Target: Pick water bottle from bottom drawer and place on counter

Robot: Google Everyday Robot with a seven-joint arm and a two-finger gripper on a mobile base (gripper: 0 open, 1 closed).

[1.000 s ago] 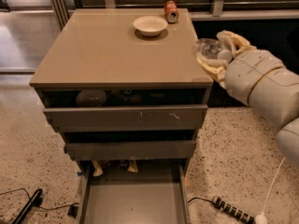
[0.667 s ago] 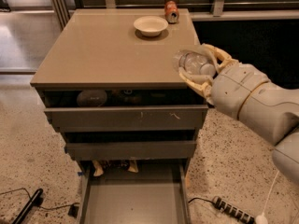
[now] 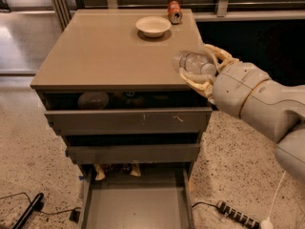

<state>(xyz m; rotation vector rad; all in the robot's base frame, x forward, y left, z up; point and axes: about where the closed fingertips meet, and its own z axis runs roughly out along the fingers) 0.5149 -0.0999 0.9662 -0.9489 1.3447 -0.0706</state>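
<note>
**Sideways over the right edge: the water bottle sits between the jaws**

The water bottle lies on its side between the two tan jaws of the gripper. One jaw curves over its far side and the other runs under its near side. The bottle is held at the right edge of the surface, about midway along that edge, with most of its body over the beige slab. Whether it touches the slab cannot be told.

The bottle is clear and colourless, so the beige top shows through it. A rounded end faces left toward the middle of the surface, and faint ribs show along its body. Its other end is tucked between the jaws, and the cap cannot be made out there.

The jaws are closed to a narrow gap, as wide as the bottle, and press on it from both sides. Nothing else is in their grip. The pale arm reaches in from the right, beside the cabinet.

A white bowl stands at the far side of the surface. An orange-red soda can stands just behind it at the back edge, and both are well apart from the bottle. Below, the bottom drawer is pulled out and shows a plain grey floor. The two upper drawers are each open only a crack.
</note>
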